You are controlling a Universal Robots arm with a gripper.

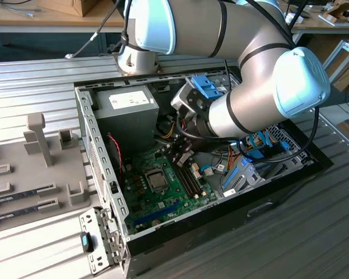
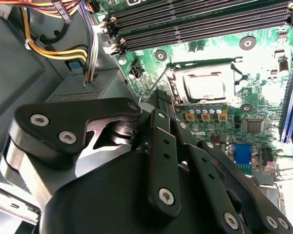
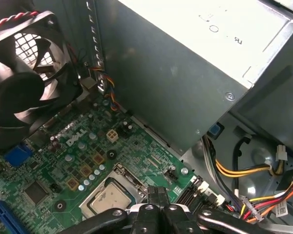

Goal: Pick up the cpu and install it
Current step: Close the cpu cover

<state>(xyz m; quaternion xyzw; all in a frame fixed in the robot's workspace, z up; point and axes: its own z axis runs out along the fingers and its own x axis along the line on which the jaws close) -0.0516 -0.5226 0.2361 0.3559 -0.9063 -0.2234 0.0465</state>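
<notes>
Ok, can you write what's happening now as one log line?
arm: inside computer case | fingers: shut, holding nothing, beside socket | cpu: sitting in that socket

Ribbed metal table (image 1: 35, 75) has the open pc case (image 1: 96, 152) dead centre, grey holder tray (image 1: 14, 154) at 9 o'clock.

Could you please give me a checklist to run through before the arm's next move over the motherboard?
1. Silver-grey square cpu lies in the silver metal socket frame of the green motherboard: ok.
2. Cpu seated flat and rightly turned: cannot tell.
3. Thin wire lever of the socket frame latched: cannot tell.
4. Black gripper shut with nothing held: ok.
5. Gripper off the cpu, beside the socket frame: ok.
6. Yellow and orange cables apart from the gripper: ok.
</notes>
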